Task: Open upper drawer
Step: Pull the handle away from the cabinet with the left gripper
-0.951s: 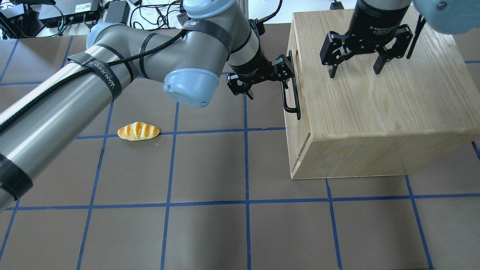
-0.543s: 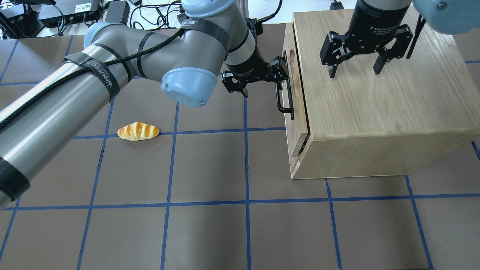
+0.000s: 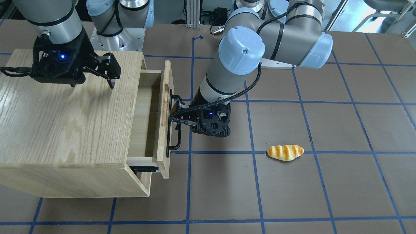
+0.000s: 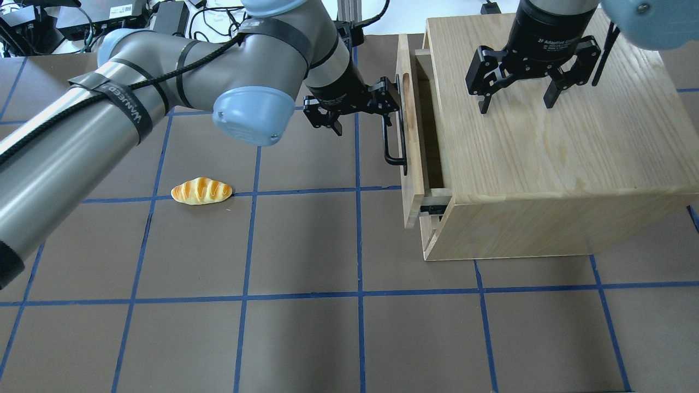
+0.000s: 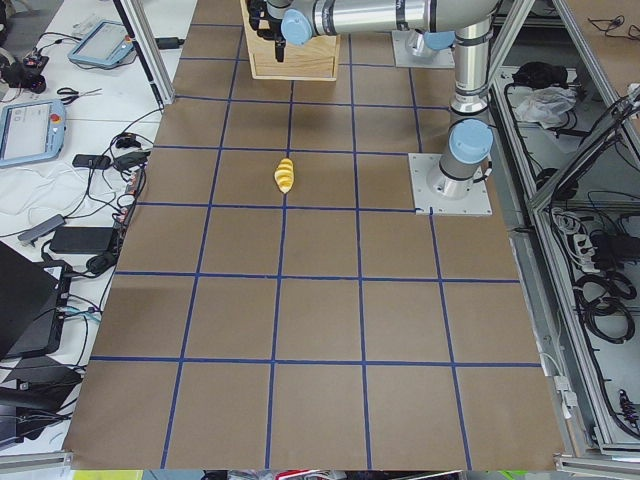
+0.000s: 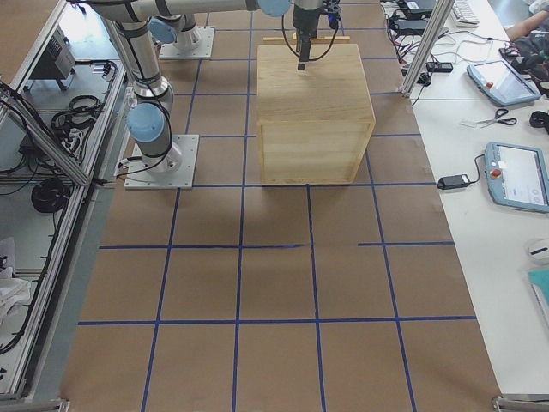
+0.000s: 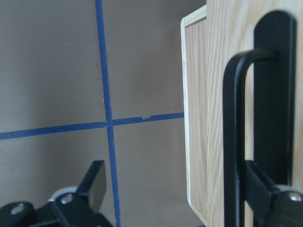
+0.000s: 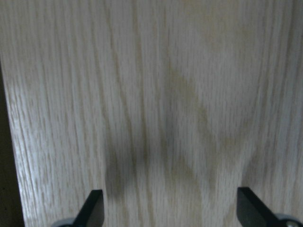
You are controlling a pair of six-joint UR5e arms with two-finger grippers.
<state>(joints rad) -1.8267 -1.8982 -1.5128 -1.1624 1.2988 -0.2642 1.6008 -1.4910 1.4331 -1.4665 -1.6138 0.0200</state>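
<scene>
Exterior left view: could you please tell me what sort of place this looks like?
Probably a robotics lab workcell. A table marked with a blue tape grid has an arm base bolted onto it, and teach pendants lie on the bench alongside.

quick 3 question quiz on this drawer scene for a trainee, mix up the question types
1. True or false: the wide light-wood upper drawer is partly pulled out of the big oak-grain cabinet box.
2. Fill in: the right gripper, over the cabinet top, has its jaws ___.
3. Which gripper is at the drawer's long black bar handle? A) left gripper B) right gripper C) neither
Key: 1 true; 2 open; 3 A.
</scene>
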